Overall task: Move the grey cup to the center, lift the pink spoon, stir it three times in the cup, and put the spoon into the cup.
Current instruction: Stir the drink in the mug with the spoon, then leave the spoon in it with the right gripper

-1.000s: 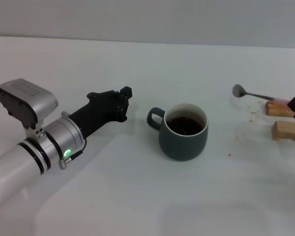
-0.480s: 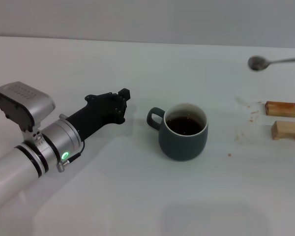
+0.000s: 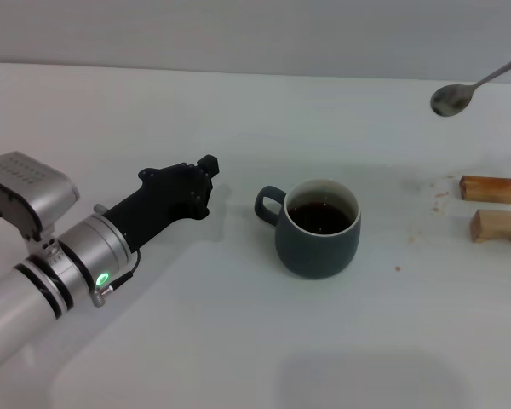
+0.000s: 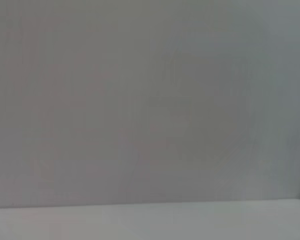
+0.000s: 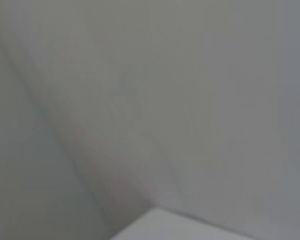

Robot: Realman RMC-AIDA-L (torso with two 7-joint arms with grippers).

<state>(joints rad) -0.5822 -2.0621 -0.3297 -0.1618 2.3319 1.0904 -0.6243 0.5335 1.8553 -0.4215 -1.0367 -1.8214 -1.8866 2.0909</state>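
The grey cup [image 3: 317, 228] stands upright near the middle of the white table, with its handle toward my left arm and dark liquid inside. The pink spoon [image 3: 450, 100] hangs in the air at the far right, above and beyond the cup. Only its metal bowl and a stretch of grey stem show; the rest runs off the right edge. Whatever holds it is out of view. My left gripper [image 3: 206, 169] lies low over the table to the left of the cup, a short gap from the handle, holding nothing. Both wrist views show only blank pale surface.
Two small wooden blocks [image 3: 487, 188] [image 3: 498, 226] lie at the right edge of the table, with a few brown crumbs or drips [image 3: 439, 194] beside them. The table's far edge [image 3: 238, 72] meets a grey wall.
The spoon rose off the wooden blocks and now hangs high at the right. The right gripper left the view. My left arm drew back to the left, away from the cup.
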